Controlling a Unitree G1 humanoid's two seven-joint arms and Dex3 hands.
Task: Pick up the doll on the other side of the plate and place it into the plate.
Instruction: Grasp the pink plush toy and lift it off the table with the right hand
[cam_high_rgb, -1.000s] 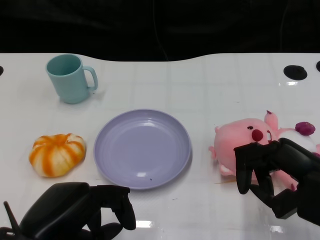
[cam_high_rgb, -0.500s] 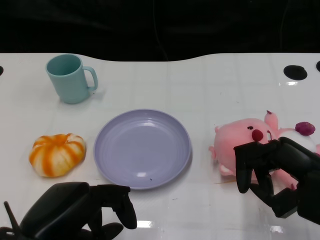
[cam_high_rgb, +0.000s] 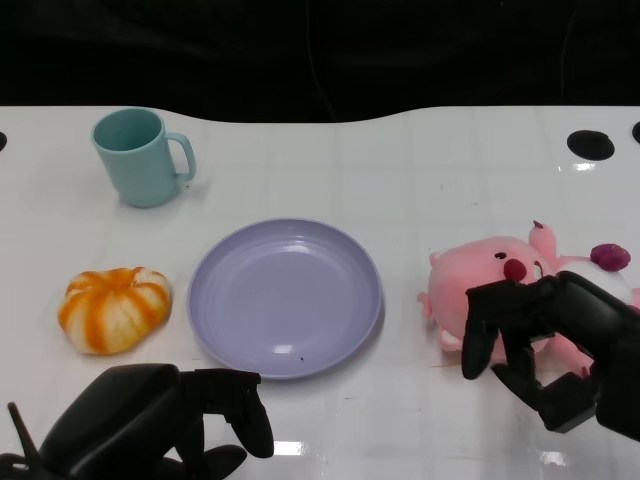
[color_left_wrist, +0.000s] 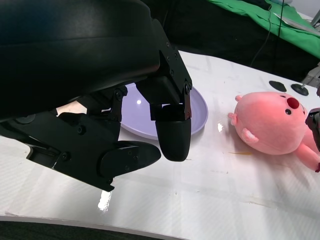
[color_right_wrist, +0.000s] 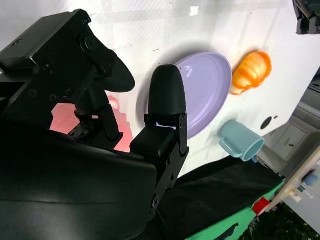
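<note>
Glossy white table (cam_high_rgb: 420, 170) against a black backdrop (cam_high_rgb: 320, 50).

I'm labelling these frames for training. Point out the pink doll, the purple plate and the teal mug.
pink doll (cam_high_rgb: 478, 285), head view, on its rounded pink head.
purple plate (cam_high_rgb: 285, 296), head view, on the bare middle of the dish.
teal mug (cam_high_rgb: 140, 165), head view, on its outer wall.

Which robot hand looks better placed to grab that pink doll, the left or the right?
The right robot hand. Its fingers are close to the pink doll, which lies to the right of the purple plate. The left robot hand sits low at the near edge on the plate's other side, far from the doll.
</note>
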